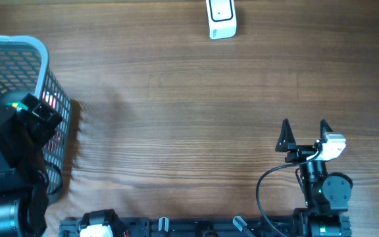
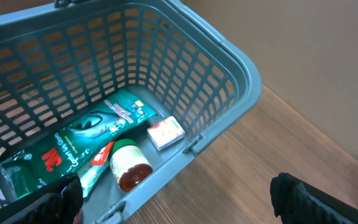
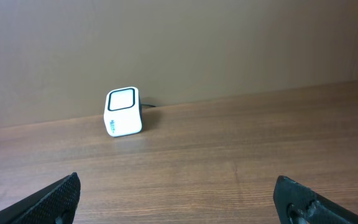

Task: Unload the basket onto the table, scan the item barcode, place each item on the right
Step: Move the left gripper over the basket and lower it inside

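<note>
The left pincer [image 2: 176, 202] hangs above a grey-blue plastic basket [image 2: 241, 81] with holes in its walls. Its 2 fingers are spread wide apart and hold nothing. Down below this pincer, on the floor of the basket, lie the things to scan: a flat green packet [image 2: 79, 140], a small jar with a green cap [image 2: 129, 167] and a little white and orange box [image 2: 166, 132]. The jar lies on its side just beside the packet, and the little box lies near it, by the basket wall. The right pincer [image 1: 304, 135] is spread wide too, with nothing in it, low over the brown wooden desk [image 1: 176, 99]. Well ahead of it, a bit to its left, stands the small white scanner box [image 3: 123, 112], with its window turned toward this pincer. I cannot see a barcode on anything. I think the job is at its very first step, because nothing is picked up yet. Next, I think the left pincer has to go down into the basket, close on 1 thing, lift it over the rim, and bring it to the scanner. Then the barcode must face the window. The basket wall is close, so the fingers could bump it.
</note>
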### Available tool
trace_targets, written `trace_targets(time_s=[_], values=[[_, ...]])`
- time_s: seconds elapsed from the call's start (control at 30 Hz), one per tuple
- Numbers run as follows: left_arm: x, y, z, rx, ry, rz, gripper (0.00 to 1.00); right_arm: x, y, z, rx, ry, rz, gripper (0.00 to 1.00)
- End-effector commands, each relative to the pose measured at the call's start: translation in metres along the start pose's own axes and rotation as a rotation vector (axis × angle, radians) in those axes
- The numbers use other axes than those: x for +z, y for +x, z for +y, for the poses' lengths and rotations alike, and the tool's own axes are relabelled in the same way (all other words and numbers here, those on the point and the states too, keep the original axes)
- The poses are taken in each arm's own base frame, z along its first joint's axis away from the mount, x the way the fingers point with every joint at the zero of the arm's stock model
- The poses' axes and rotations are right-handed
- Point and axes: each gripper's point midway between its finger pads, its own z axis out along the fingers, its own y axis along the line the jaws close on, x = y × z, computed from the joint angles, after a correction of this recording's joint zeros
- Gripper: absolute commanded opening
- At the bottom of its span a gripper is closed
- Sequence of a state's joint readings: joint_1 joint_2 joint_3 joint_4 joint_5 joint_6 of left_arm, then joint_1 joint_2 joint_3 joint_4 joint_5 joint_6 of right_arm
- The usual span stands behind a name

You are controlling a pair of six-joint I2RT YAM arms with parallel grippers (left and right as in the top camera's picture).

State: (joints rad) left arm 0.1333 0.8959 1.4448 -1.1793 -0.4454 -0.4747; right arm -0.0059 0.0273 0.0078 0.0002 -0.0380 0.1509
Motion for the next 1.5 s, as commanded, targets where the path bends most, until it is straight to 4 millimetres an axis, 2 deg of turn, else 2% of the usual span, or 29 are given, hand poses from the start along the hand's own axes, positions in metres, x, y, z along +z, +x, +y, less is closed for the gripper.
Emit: trace_targets(time_s=[0.0,0.3,0.53,0.7,0.83,1.1,1.23,1.47], values=[[-0.003,-0.008,0.007,-0.065,-0.029,-0.024,1.0,0.0,0.002,0.004,-0.02,-0.02,0.008,1.0],[-0.001,-0.011,0.018,-0.116,-0.07,-0.035,1.0,0.0,0.002,0.004,-0.019,-0.019,0.008,1.0],[0.001,-0.017,0.035,-0.259,-0.131,-0.06,1.0,0.0,0.002,0.004,-0.019,-0.02,0.008,1.0],[0.013,-0.02,0.049,-0.299,-0.205,-0.056,1.0,0.0,0.002,0.003,-0.02,-0.019,0.008,1.0],[0.026,-0.02,0.062,-0.402,-0.266,-0.037,1.0,0.0,0.002,0.004,-0.019,-0.02,0.008,1.0],[0.05,0.017,0.101,-0.645,-0.396,0.171,1.0,0.0,0.002,0.004,-0.02,-0.02,0.008,1.0],[0.062,0.031,0.109,-0.747,-0.412,0.269,1.0,0.0,0.002,0.004,-0.02,-0.02,0.008,1.0],[0.075,0.055,0.129,-0.874,-0.561,0.372,1.0,0.0,0.002,0.004,-0.019,-0.02,0.008,1.0]])
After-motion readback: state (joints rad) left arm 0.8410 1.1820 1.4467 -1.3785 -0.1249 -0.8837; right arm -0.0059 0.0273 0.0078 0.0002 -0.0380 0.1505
